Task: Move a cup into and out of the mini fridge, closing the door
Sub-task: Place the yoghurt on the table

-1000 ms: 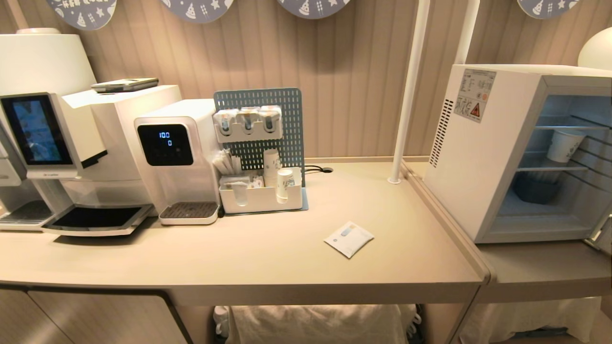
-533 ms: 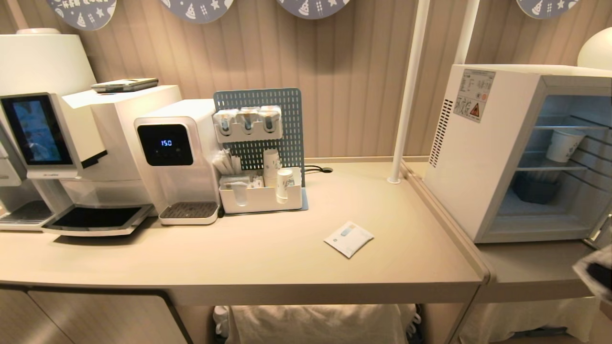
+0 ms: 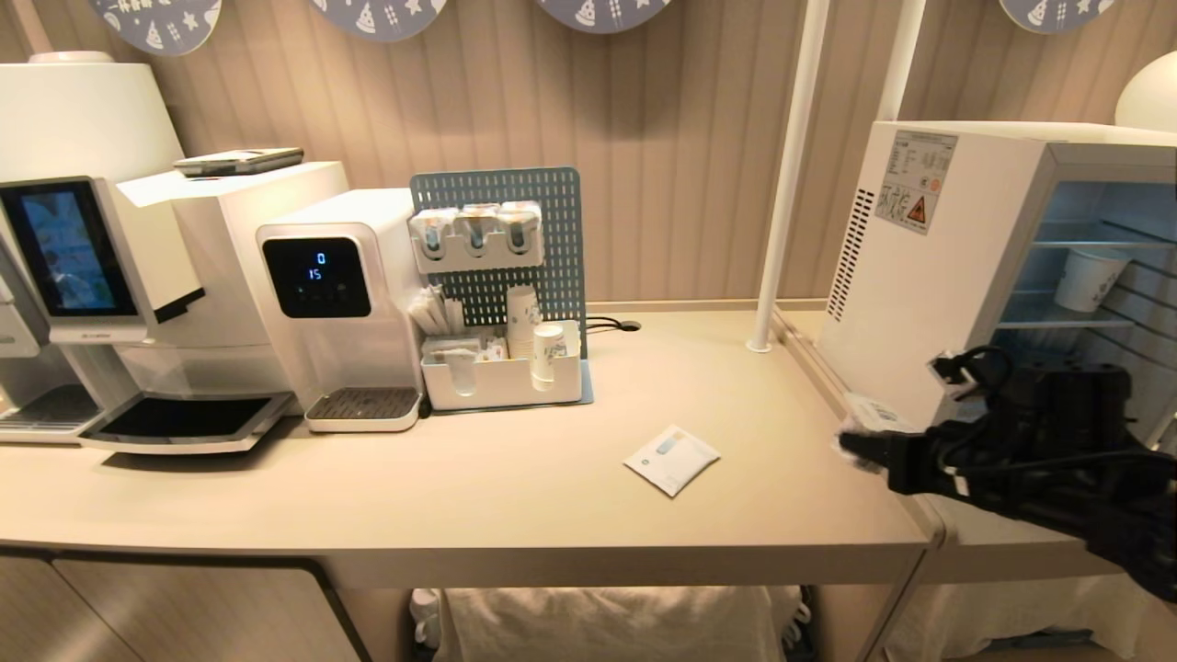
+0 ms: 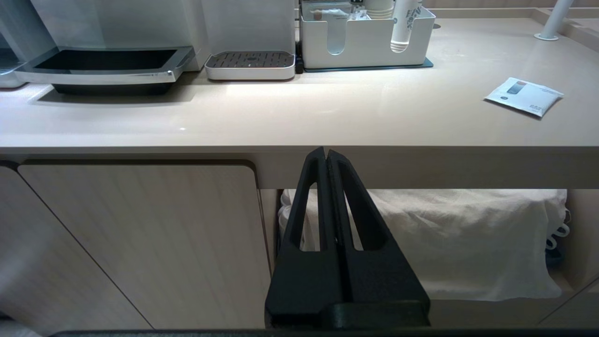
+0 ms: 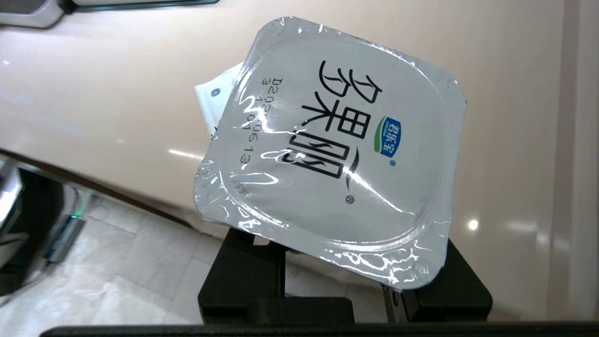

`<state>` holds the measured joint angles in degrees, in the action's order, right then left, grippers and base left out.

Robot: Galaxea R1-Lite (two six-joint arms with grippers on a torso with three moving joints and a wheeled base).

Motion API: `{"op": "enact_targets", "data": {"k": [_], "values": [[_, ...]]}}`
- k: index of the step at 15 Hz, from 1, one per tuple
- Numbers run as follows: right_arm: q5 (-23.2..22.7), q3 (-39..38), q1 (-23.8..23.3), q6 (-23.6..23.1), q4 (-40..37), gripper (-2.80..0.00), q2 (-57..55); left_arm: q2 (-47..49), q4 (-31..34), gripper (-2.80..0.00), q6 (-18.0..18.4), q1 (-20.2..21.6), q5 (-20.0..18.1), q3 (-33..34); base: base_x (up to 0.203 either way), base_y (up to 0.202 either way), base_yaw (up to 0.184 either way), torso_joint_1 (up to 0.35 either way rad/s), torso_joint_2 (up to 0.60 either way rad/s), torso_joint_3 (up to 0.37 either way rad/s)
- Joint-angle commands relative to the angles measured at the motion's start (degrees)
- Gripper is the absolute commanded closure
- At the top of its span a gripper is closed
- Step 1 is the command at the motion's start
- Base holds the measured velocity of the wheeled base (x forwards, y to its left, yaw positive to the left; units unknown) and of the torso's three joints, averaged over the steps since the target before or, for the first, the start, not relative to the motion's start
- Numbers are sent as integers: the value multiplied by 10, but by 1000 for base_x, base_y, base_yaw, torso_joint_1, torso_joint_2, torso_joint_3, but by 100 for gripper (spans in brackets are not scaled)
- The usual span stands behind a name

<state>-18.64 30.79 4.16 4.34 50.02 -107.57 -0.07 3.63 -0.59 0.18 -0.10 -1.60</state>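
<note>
Since a second ago my right arm has swung left and a little down, farther into the head view, and it now reaches in from the right edge at the near right corner of the worktop (image 3: pixel 515 496), in front of the mini fridge (image 3: pixel 929 276). My right claw (image 3: pixel 860 448) points leftward, roughly level, and it is clamped on the cup (image 5: pixel 332 154), whose foil lid fills the right wrist view with my fingers (image 5: pixel 243 276) showing dark beneath it. In the head view the cup shows only as a small white shape at the claw's tip. What matters for the coming move, as I judge it, is that the fridge's open mouth lies to the right of and farther back than the cup, behind my claw's pointing direction, so I can carry the cup on left, away from the fridge, and set it down on the worktop. The door is out of view past the right edge. My left claw (image 4: pixel 327 157) rests pressed together, parked low below the worktop's near edge, well apart from everything. My right arm is clearly the nearer one.
</note>
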Motion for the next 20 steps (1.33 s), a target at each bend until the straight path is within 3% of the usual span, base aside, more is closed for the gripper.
{"op": "enact_targets", "data": {"k": [1,4,8,12,17,18,20], "values": [[3,59,13,-25,43,0,-156,1,1,0,0,0,0,-1,0,0,0,0,0,0],[99,134,58,-94,79,0,-240,1,0,0,0,0,0,-1,0,0,0,0,0,0],[214,194,94,-142,163,0,-340,1,1,0,0,0,0,-1,0,0,0,0,0,0],[265,220,99,-152,193,0,-390,1,1,0,0,0,0,-1,0,0,0,0,0,0],[286,229,99,-152,185,0,-398,1,1,0,0,0,0,-1,0,0,0,0,0,0],[289,235,98,-152,182,-280,-391,1,1,0,0,0,0,-1,0,0,0,0,0,0],[288,234,97,-149,181,-280,-382,1,1,0,0,0,0,-1,0,0,0,0,0,0]]}}
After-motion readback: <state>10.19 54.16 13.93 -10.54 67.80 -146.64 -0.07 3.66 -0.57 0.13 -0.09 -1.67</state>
